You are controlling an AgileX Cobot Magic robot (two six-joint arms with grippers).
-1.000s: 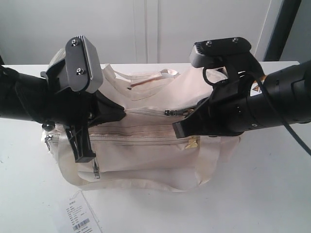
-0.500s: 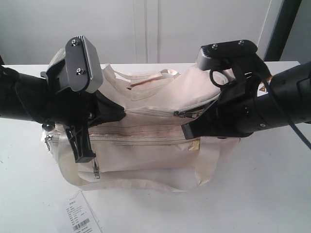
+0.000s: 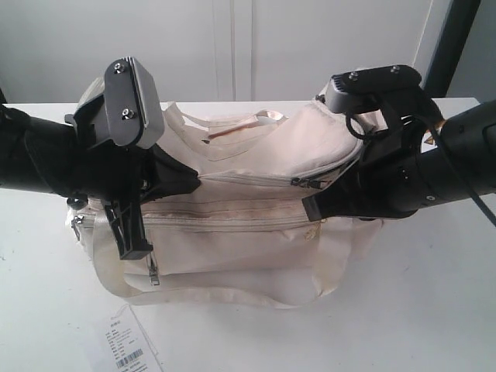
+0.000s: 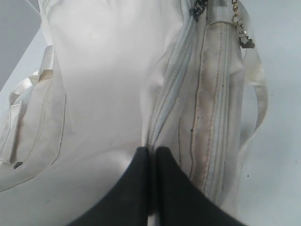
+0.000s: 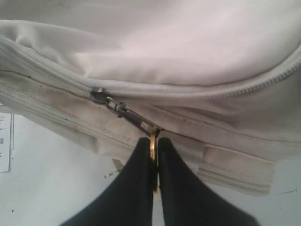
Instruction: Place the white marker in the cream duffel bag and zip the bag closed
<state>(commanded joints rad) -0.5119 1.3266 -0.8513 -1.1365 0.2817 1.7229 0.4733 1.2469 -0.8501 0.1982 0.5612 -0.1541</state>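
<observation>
Zipping the cream duffel bag (image 3: 232, 240) shut

Left claw (image 4: 151, 149) is clenched on cloth at the zipper's end, pinning the bag mid-way across the bench (image 3: 418, 310), toward its far edge. Right claw (image 5: 153, 141) grasps the zipper pull (image 5: 131, 117). Limp, light fabric will likely bunch, so tension from both ends suits it. No white marker shows.

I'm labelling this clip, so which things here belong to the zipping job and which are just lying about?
In the job: soft cream fabric duffel bag; its dark metal zipper pull, pinched by the right gripper; left gripper, clamped on the bag's fabric.
Lying about: white paper barcode label on the white table.
</observation>
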